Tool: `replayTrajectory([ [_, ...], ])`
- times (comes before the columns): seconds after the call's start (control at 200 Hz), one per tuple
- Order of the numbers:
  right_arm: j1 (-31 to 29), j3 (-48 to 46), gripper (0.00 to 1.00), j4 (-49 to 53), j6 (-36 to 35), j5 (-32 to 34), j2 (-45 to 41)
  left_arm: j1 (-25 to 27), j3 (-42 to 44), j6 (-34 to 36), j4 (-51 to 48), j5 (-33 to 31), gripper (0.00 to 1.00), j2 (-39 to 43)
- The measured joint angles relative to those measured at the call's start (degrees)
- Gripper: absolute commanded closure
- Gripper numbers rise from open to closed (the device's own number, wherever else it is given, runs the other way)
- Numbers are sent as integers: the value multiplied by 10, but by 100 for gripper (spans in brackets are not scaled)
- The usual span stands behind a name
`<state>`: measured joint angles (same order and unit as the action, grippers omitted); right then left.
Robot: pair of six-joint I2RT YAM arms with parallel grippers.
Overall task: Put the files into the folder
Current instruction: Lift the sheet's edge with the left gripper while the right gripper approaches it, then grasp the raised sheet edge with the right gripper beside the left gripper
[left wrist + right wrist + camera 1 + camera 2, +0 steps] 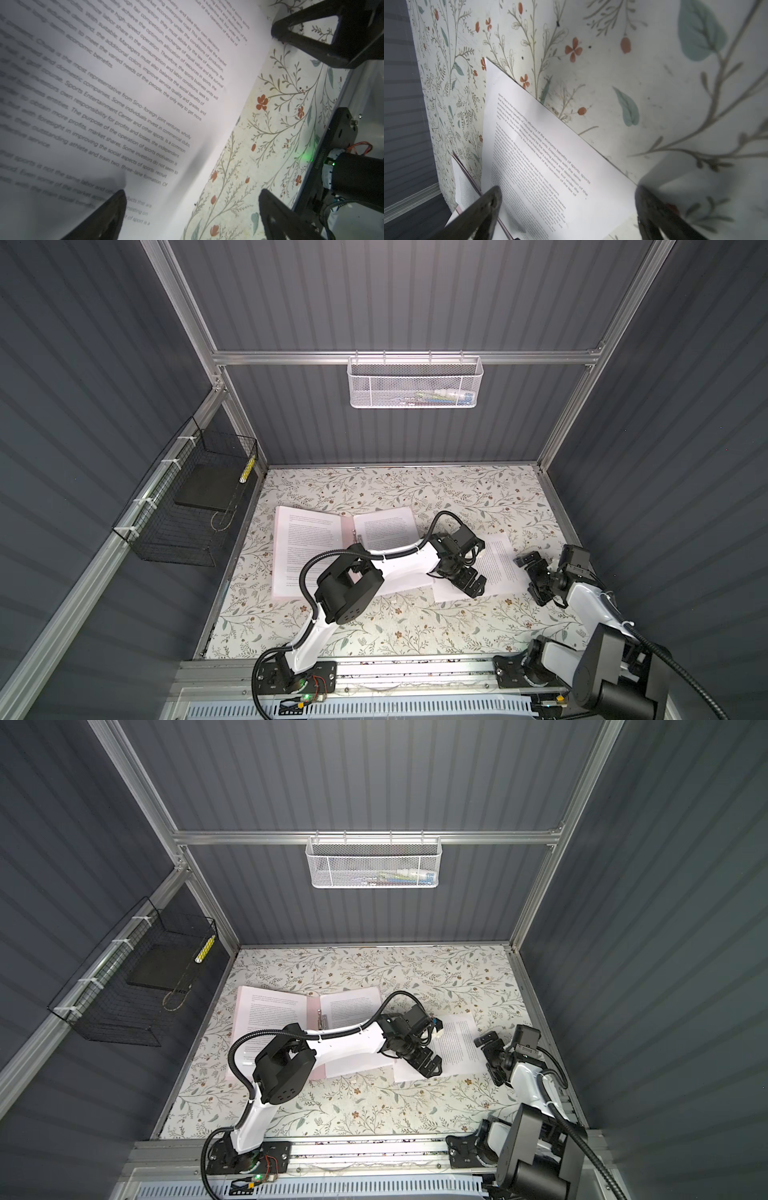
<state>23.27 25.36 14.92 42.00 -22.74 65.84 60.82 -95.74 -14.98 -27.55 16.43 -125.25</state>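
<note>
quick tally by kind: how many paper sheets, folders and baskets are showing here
pink folder: 1, lying open
printed sheets: 3, one on each half of the folder, one loose beside it
baskets: 2, white mesh basket and black wire basket
total: 6

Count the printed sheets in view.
3 sheets: one on the folder's left half, one on its right half, one loose on the table beside it. Others may lie hidden underneath.
</note>
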Motion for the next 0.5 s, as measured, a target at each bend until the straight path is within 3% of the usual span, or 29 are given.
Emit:
replayTrajectory([
  [0.5, -1, 13, 1, -30, 1, -24, 35, -1, -10, 5, 3, 38, 0, -19],
])
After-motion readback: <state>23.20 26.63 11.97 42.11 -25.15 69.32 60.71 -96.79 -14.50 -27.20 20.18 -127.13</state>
